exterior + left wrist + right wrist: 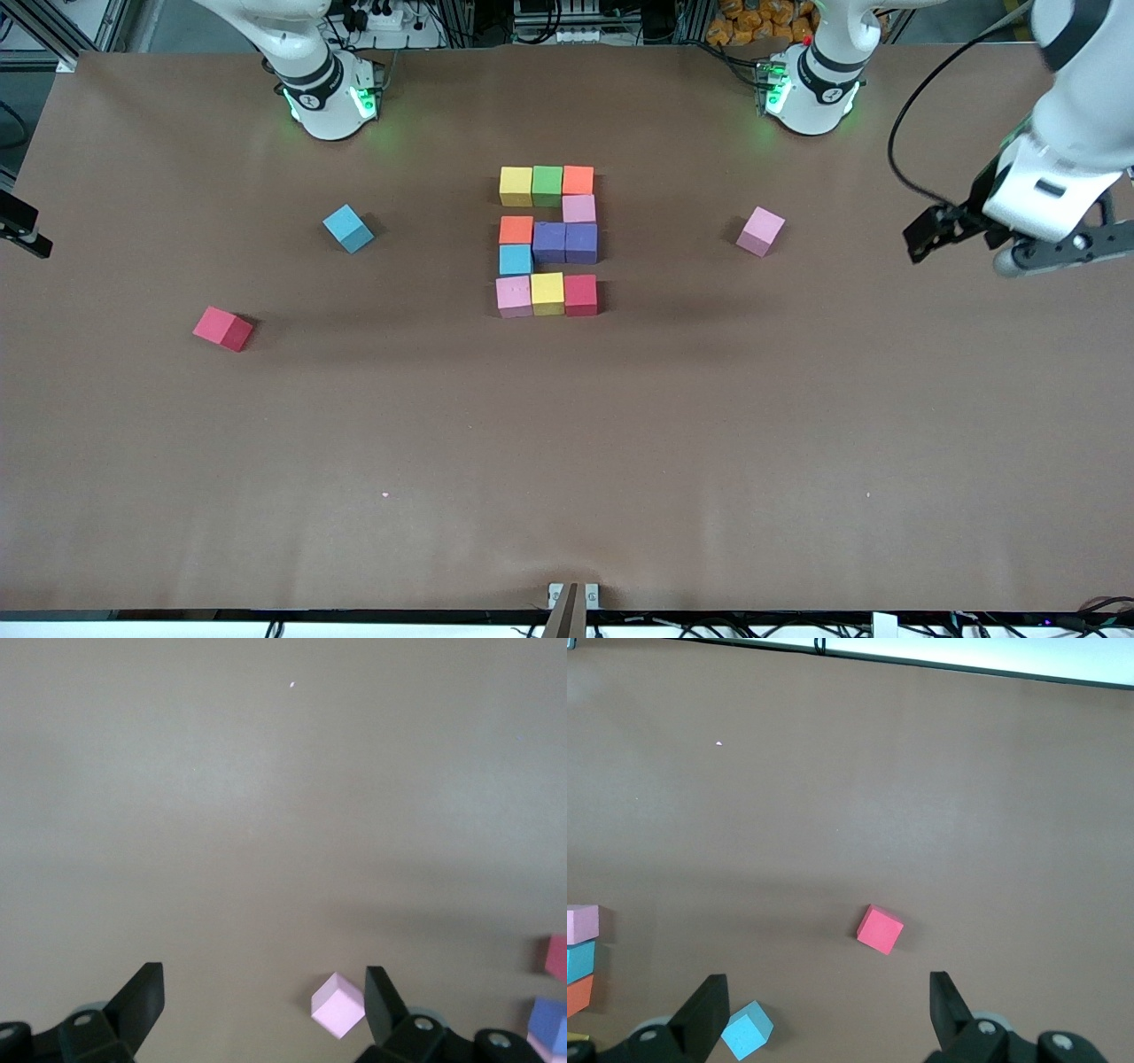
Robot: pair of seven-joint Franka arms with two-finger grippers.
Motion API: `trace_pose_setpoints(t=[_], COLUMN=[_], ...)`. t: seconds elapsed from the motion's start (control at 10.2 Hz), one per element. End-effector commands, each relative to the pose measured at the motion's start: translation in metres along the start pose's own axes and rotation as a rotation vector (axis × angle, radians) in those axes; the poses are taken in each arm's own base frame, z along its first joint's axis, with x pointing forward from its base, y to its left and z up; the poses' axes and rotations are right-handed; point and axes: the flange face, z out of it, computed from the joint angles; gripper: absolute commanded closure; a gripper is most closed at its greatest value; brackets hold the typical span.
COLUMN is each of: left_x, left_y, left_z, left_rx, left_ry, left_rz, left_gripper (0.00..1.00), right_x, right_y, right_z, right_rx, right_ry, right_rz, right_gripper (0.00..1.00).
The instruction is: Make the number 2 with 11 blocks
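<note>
Loose red block (222,328), right hand partly seen

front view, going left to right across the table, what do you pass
right gripper, partly seen → loose red block → loose cyan block → the number 2 built of mixed-colour blocks → loose pink block → left gripper, open, over the left arm's end of the table

Left gripper (961,232) up over the table (797,443), fingers spread wide, empty, right gripper (824,1014) likewise high over it, gaping, empty
</note>
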Motion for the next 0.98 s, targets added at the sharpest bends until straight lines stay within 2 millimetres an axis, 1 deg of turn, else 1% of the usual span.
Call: trace_pose_setpoints(t=[0.0,0.1,0.2,0.29,0.49,0.59,0.69,0.88], left_x=[-0.01,-0.009,-0.009,-0.011,-0.013,-0.014,-0.015,-0.013], left_y=[-0.013,-0.014,-0.015,-0.016,-0.018,-0.016,-0.011,-0.012], left_z=[-0.04,-0.048,-0.06,-0.065,-0.06,-0.061,-0.066,-0.074], left_rx=[-0.052,-0.048,-0.047,-0.04,-0.037,-0.039,-0.04,-0.044], left_ry=[-0.013,-0.045,-0.04,-0.031,-0.071,-0.071,-0.058,-0.038], left_rz=[0.065,0.069,0.075,0.102,0.126,0.175,0.193,0.197], left_gripper=[0.0,0.0,0.0,0.0,0.0,0.0,0.0,0.0], right_x=[0.002,0.003,0.003,0.004,0.006,0.006,0.006,0.006], right_y=[-0.006,-0.007,-0.006,-0.008,-0.01,-0.008,-0.008,-0.009], right_z=[-0.003,-0.003,-0.003,-0.002,-0.002,-0.003,-0.003,-0.003], right_rx=[0.004,0.003,0.006,0.007,0.016,0.016,0.016,0.016], right_ry=[0.005,0.005,0.006,0.004,0.019,0.021,0.021,0.021], right_rz=[-0.012,-0.014,-0.009,-0.014,-0.013,-0.01,-0.012,-0.013], right_gripper=[0.0,0.0,0.0,0.0,0.0,0.0,0.0,0.0])
